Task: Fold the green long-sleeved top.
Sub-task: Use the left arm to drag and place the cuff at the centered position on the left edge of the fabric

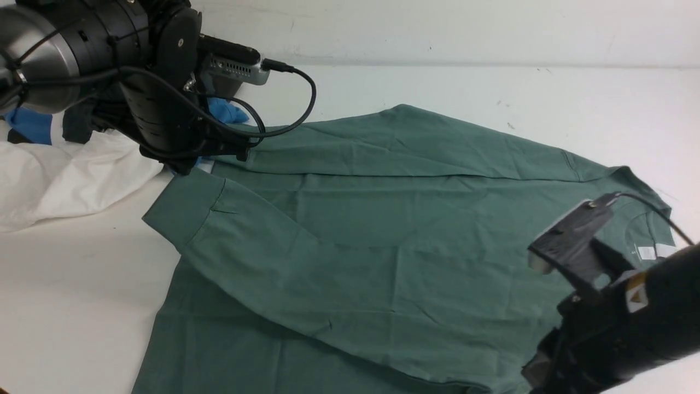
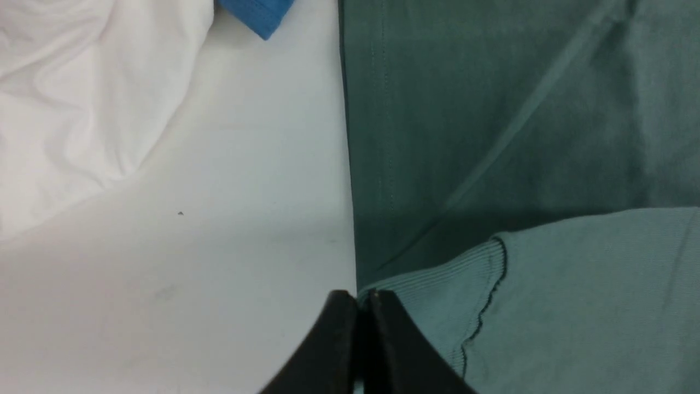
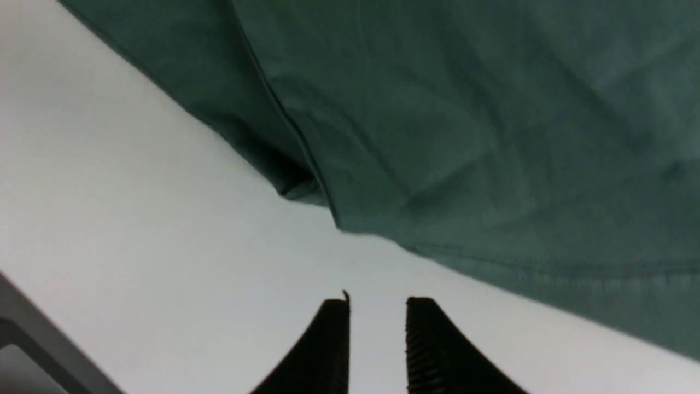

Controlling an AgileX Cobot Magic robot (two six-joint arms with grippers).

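The green long-sleeved top (image 1: 383, 230) lies spread on the white table (image 1: 71, 284) and covers most of its middle. Its neck opening, with the white neck label (image 1: 653, 251), points to the right end. One sleeve is folded across the body of the top. The ribbed cuff (image 1: 183, 205) of that sleeve is held up by the left gripper over the top's left edge, and the sleeve runs slantwise from there toward the near right corner. Along the top's far side a second fold of fabric lies flat over the body.

Off the top's left edge a crumpled white garment (image 1: 65, 175) sits on the table. A bright blue garment (image 1: 227, 112) shows just beyond the top's far left corner, partly behind the left arm (image 1: 158, 109).

In the left wrist view the left gripper (image 2: 356, 298) has its jaws pressed together. The tips hold the corner of the ribbed cuff (image 2: 437, 306) up above the table (image 2: 219, 219).

The right arm (image 1: 629, 317) reaches in over the top's near right part, close to the neck. In the right wrist view the right gripper (image 3: 377, 306) has its jaws parted with nothing between them. It is over the bare table (image 3: 136, 219), just off a stitched edge of the green top (image 3: 465, 109).
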